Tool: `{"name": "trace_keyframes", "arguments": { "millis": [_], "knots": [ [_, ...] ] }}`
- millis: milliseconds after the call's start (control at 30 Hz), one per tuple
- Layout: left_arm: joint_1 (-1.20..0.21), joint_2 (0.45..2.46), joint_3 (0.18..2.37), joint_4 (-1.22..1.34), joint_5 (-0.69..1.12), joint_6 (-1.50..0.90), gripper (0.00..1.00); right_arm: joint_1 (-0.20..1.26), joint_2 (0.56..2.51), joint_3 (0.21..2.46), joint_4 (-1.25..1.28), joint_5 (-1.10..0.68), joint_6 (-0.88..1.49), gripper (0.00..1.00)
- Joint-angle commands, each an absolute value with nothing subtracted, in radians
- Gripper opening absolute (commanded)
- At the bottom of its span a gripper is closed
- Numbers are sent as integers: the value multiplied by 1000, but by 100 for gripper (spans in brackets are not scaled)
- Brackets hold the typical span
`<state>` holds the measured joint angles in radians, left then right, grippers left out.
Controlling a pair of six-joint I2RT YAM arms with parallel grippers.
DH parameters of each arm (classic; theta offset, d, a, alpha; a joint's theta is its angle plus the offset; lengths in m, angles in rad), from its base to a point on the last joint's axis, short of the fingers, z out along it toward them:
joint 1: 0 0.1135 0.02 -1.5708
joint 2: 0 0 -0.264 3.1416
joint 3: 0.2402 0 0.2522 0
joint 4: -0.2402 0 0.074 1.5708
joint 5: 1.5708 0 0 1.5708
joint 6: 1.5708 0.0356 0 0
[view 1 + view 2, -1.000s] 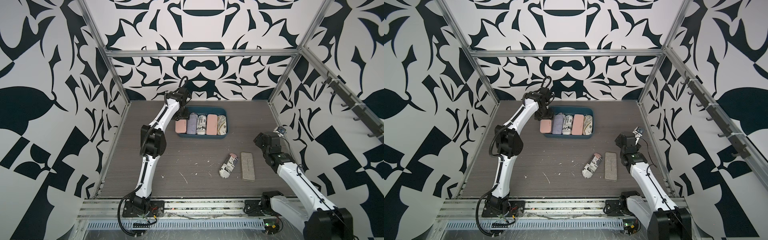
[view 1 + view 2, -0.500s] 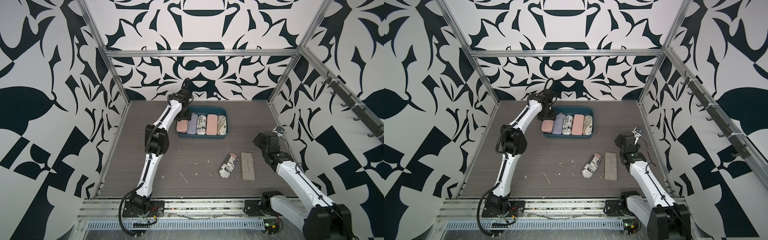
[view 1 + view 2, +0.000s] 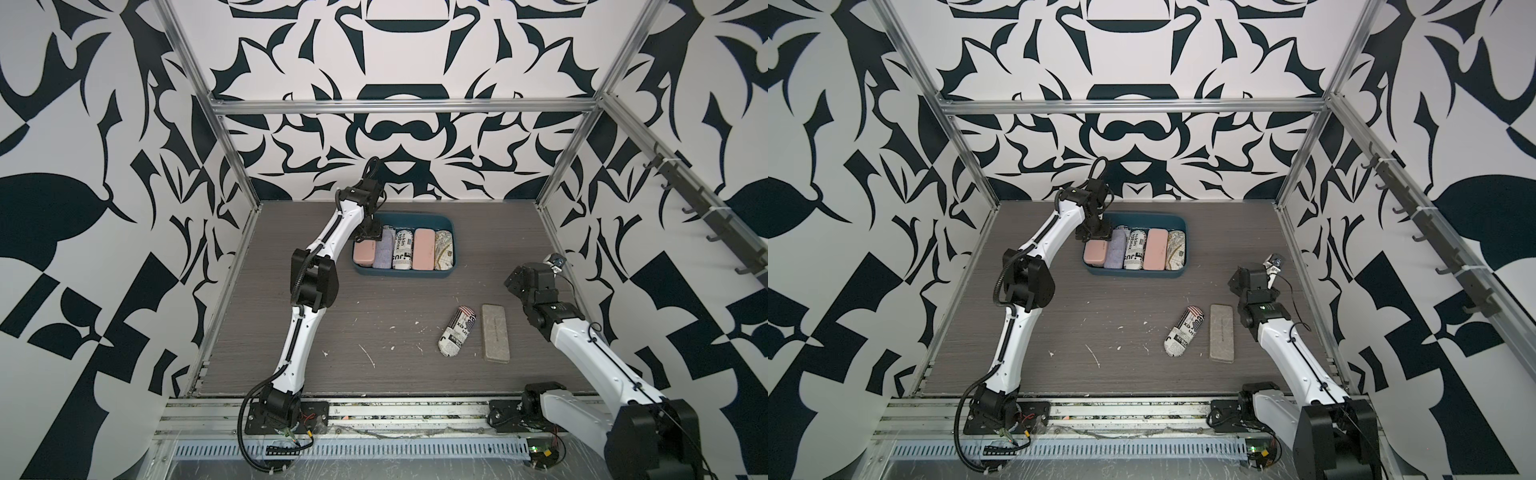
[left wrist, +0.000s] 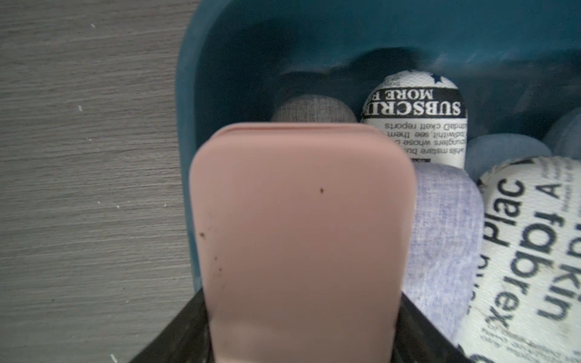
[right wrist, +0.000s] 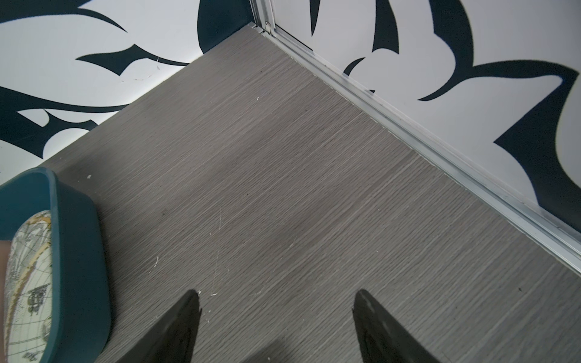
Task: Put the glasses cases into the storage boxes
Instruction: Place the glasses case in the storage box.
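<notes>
Left hand (image 3: 368, 237): at the left end of the dark teal-blue shallow plastic storage box (image 3: 401, 273). Its fingers (image 4: 176, 330) lie against both long sides of a smooth pink oblong glasses case (image 4: 298, 235), pinching it across its width.
Pink case, place: inside the box, endmost in the top row, between the end wall and a lavender fabric glasses case (image 3: 383, 253), which it touches (other cases show beneath, in the left wrist view).
Long axis: parallel to its four neighbours, across the box's short way, so it suits the slot. Judged seated, or nearly.
Next move, judged: spread the fingers and rise straight up, as there is little room beside the wall.
Right hand (image 5: 276, 294): spread, empty, above the bare grey wood-grain surface (image 3: 374, 316).
Not yet boxed: a newspaper-print glasses case with a flag end (image 3: 457, 331) and a flat grey felt glasses case (image 3: 495, 333). They lie side by side on the surface, both much nearer the right arm.
</notes>
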<state>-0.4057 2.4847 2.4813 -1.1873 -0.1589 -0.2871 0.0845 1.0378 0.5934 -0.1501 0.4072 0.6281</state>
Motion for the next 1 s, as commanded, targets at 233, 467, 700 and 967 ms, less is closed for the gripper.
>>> {"name": "trace_keyframes", "arguments": {
  "millis": [233,467,700,967],
  "knots": [
    [-402,2482,2471,-1220,-207,-282,68,78,1054,623,-115,416,620,79],
    [-401,2504,2468,-1218,-185,-297,84,77,1054,626,-117,415,618,79],
    [-400,2460,2464,-1196,-177,-311,92,78,1062,629,-118,411,618,79],
    [-399,2373,2435,-1170,-136,-336,91,77,1076,631,-110,405,621,79]
  ]
}}
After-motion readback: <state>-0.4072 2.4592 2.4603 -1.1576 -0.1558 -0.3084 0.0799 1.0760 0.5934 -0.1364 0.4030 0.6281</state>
